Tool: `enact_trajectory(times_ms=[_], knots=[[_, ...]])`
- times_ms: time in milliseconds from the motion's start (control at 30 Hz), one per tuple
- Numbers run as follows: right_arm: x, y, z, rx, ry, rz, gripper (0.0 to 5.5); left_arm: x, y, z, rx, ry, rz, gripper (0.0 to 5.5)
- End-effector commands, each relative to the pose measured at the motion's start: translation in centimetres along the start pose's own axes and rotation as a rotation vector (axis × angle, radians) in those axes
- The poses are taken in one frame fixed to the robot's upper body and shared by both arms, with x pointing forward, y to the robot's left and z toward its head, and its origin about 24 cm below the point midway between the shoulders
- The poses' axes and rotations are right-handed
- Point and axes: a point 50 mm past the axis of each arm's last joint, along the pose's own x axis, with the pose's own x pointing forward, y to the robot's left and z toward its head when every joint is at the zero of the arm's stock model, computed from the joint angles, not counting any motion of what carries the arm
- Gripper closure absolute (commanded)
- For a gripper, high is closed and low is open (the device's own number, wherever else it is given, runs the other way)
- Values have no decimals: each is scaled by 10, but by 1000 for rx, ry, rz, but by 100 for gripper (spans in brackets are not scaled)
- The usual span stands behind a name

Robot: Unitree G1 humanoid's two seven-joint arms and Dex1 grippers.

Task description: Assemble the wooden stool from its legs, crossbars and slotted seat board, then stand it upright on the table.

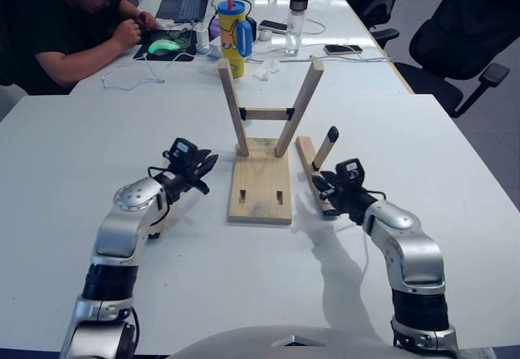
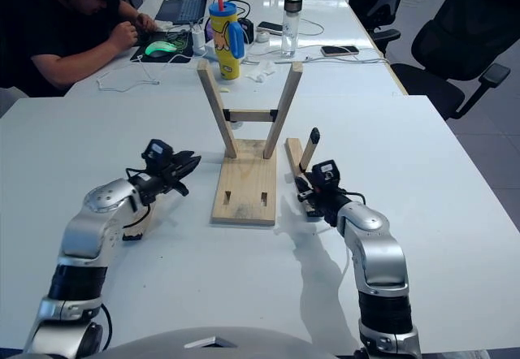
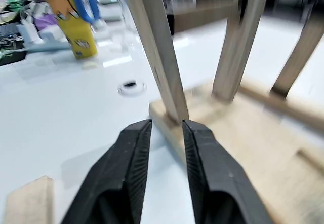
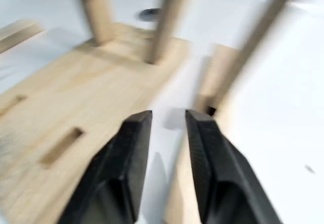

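Observation:
The slotted seat board (image 1: 260, 195) lies flat at the table's middle. Two legs (image 1: 234, 107) stand in its far slots, leaning apart and joined by a crossbar (image 1: 266, 114). The two near slots are empty. A third leg rests flat just right of the board, a crossbar sticking up from it. My right gripper (image 1: 327, 187) is open beside that flat leg, holding nothing. My left gripper (image 1: 205, 169) sits left of the board, open with a narrow gap (image 3: 167, 125), pointing at the nearer standing leg (image 3: 157, 46).
A short wooden piece (image 2: 134, 227) lies under my left forearm. A yellow cup (image 1: 233, 34), a water bottle (image 1: 296, 22), a phone (image 1: 341, 49) and cables stand on the table behind the stool. Office chairs (image 1: 463, 42) are at the far right.

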Motion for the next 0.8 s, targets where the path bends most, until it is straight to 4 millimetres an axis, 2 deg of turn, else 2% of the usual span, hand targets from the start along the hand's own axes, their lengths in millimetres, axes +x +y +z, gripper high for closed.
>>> enact_trajectory(times_ms=[33,167,367,400,533,700,800], knots=[[5,-15,-1,-5,19,-89,344,-11,-5,6,-125,-90,35,369],[14,-19,-5,12,36,-100,280,-5,-13,11,-134,-97,2,308],[23,-10,-2,41,41,-48,186,3,-16,13,-124,-78,-35,219],[24,-8,-1,39,44,-42,169,5,-17,13,-129,-76,-47,217],[31,-1,-5,30,82,-23,167,7,-18,10,-116,-47,-58,217],[40,2,-24,31,210,-43,167,9,-19,7,-89,-26,-56,217],[40,1,-29,36,243,-59,212,9,-18,7,-78,-21,-54,217]])
